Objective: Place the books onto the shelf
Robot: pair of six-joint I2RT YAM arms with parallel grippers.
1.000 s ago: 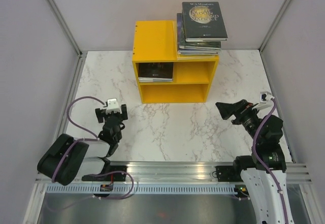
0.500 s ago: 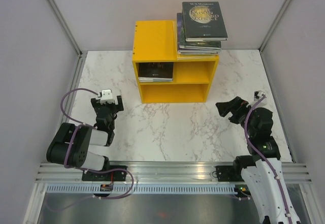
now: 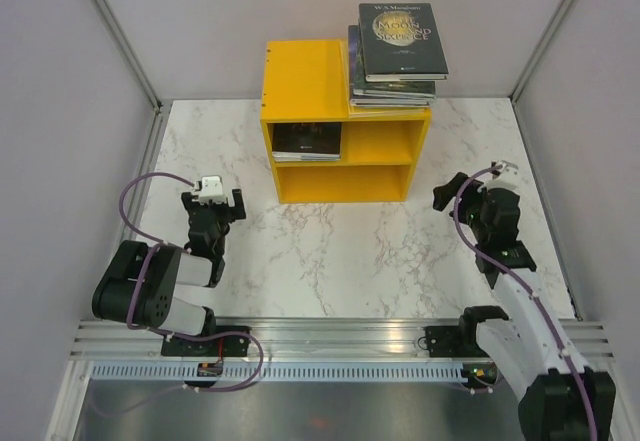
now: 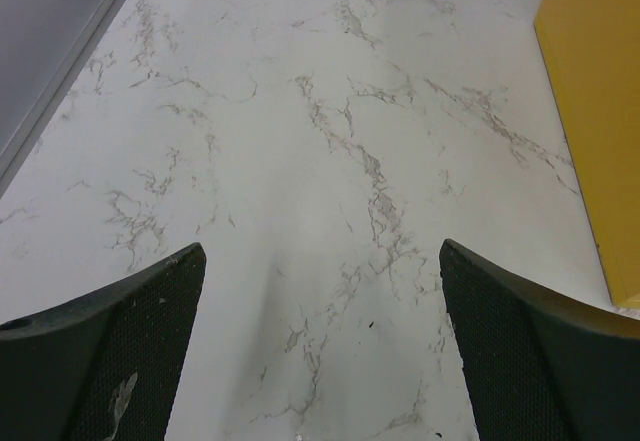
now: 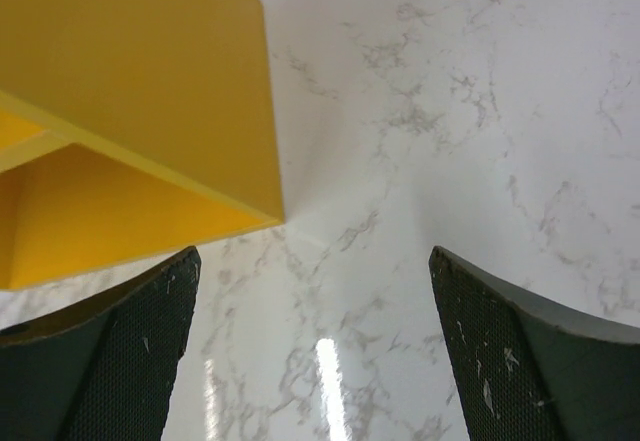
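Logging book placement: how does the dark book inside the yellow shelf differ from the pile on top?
The dark-covered book lies in the upper compartment of the bright yellow wooden shelf, at its left; the pile of books sits on the shelf's top, at its right. The book lies on other thin books; the pile holds several. Both lie flat.

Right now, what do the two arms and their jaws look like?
The left arm and right arm are black joints and white links, each with a looping purple cable and a small white block near the wrist. The jaws are black, broad, mesh-textured inside; both pairs show pale scuffs.
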